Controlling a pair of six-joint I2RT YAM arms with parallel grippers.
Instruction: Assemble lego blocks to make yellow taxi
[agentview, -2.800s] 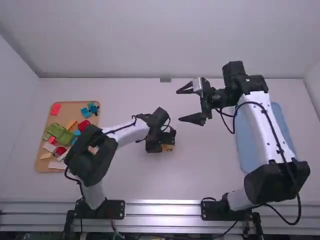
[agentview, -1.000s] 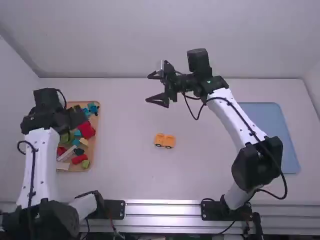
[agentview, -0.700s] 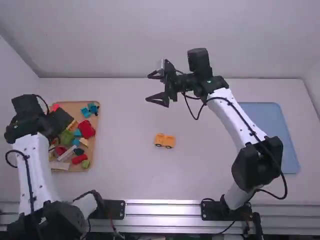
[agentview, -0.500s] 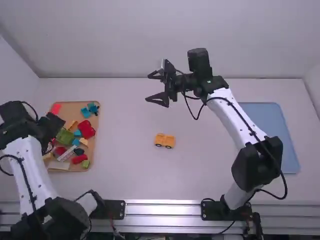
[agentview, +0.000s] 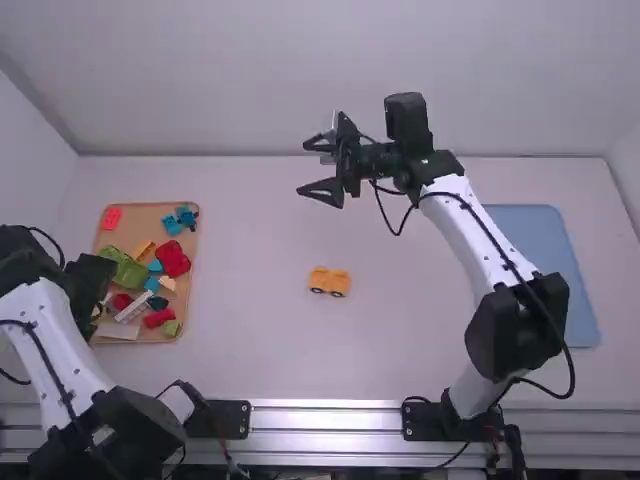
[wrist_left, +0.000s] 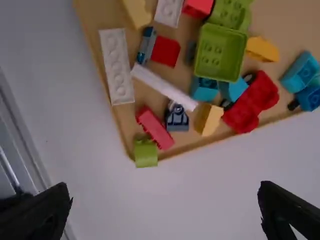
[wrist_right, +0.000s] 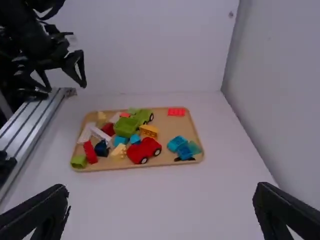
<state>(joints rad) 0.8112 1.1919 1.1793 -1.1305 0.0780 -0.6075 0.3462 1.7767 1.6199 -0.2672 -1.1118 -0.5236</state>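
Count, high view: yellow toy car (agentview: 338, 281), 1, standing on the table (agentview: 400, 340) between the two trays, two dark wheels toward the camera side. Blue tray (agentview: 549, 270), 1, to its right. Tan tray (agentview: 183, 295), 1, to its left, loaded.

Tray contents, from both wrist views: red car (wrist_right: 144, 149), 1. Red bricks (wrist_right: 176, 111), 4, one lying well apart from the others. White pieces (wrist_left: 116, 65), 3: one wide, one small, one thin bar. Yellow to orange blocks (wrist_left: 262, 49), 3. Green: 3, being a green box (wrist_left: 219, 62), a green car (wrist_left: 231, 12) touching it, and a small green block (wrist_left: 145, 153) at the tray's corner. Small dark blue figure (wrist_left: 177, 119), 1.

Fingers: left gripper (agentview: 92, 285) by the outer side of the tan tray in the high view. Own wrist view gives its two fingers spread wide, a bare gap between, both apart from the blocks.

Right gripper (agentview: 302, 167) beyond the yellow toy car as the high view looks. Fingers wide apart in that view and in its own wrist view, gap bare, both fingers apart from the yellow toy car and the tan tray
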